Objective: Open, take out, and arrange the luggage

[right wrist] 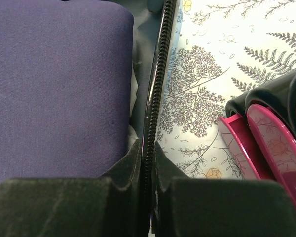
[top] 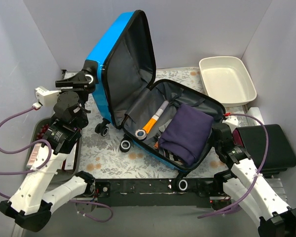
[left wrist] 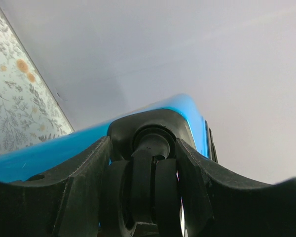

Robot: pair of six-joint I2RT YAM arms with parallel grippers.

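At table centre, the luggage (top: 138, 94) is lying open; left gripper (left wrist: 148, 163) is clamping its wheel (left wrist: 150, 197), right gripper (right wrist: 147, 163) is pinching its zipper rim (right wrist: 158, 79).

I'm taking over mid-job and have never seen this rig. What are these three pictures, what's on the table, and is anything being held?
Two white robot arms stand at the table's near edge. The wide picture looks down from above and behind them; the other two come from cameras on each wrist.

On the patterned table lies the open blue luggage, its lid upright. Inside are a folded purple cloth and an orange-and-white tube. A white tub sits at the back right, a flat black case beside the right arm.

The left hand grips one of the luggage's wheels on the raised lid. The right hand pinches the zipper rim of the lower half.
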